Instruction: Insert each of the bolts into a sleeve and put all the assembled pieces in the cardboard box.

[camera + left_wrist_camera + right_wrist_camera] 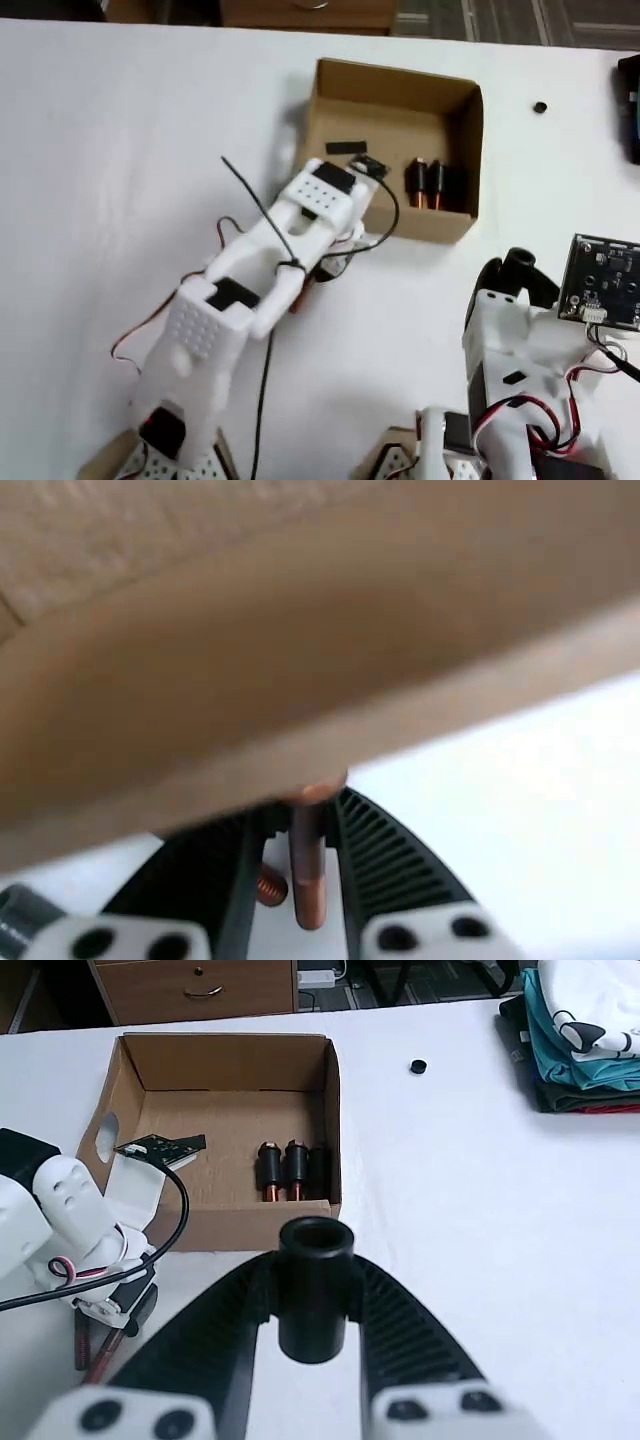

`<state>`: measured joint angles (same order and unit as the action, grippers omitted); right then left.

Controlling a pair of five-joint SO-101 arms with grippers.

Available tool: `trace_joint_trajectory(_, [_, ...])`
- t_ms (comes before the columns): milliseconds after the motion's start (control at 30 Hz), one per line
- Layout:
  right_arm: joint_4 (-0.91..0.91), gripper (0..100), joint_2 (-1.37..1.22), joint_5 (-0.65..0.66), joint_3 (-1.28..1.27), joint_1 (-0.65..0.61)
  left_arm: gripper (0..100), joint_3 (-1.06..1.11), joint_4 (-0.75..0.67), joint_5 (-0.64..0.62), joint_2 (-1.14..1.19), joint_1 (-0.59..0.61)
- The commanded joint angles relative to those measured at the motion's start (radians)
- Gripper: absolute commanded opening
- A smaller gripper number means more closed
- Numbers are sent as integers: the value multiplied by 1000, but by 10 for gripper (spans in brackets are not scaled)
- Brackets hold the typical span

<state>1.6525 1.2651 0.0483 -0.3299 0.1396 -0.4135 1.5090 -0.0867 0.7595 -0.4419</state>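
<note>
White table [100, 100] | left jaws clamp bolt [308, 870] beside cardboard box [400, 85] | right jaws clamp sleeve [314, 1290]

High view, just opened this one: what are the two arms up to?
The left gripper holds a copper bolt close to the outer wall of the box. The right gripper holds a black sleeve upright, apart from the box. At least two assembled pieces already lie in the box. This bolt is not yet in the sleeve.

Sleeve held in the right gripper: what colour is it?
The sleeve is plain black, best seen in the right wrist view.
</note>
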Motion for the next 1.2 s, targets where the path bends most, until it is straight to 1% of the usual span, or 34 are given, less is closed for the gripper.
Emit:
trace_joint_trajectory(0, [-25,20,4,3,11,2,22,-122,95,3,-5,14])
trace_joint_trajectory(133, [-21,20,4,3,11,2,22,-343,253,-28,-41,14])
trace_joint_trajectory(200, [-19,20,4,3,11,2,22,-420,275,-31,-84,14])
trace_joint_trajectory(267, [-19,20,4,2,11,2,22,-444,275,-29,-147,18])
trace_joint_trajectory(533, [-18,20,4,0,5,2,22,-404,276,-34,-503,20])
trace_joint_trajectory(633, [-18,20,4,0,5,2,22,-344,276,-37,-669,17])
trace_joint_trajectory(800, [-1,20,4,0,-15,-2,22,-213,276,-100,-950,15])
trace_joint_trajectory(900, [16,20,7,0,-92,-94,22,-133,276,-152,-1085,18])
trace_joint_trajectory(1067, [-27,20,97,-2,-196,-323,23,-7,275,-245,-1287,23])
trace_joint_trajectory(1167, [-53,20,168,-2,-276,-450,24,79,275,-327,-1405,23])
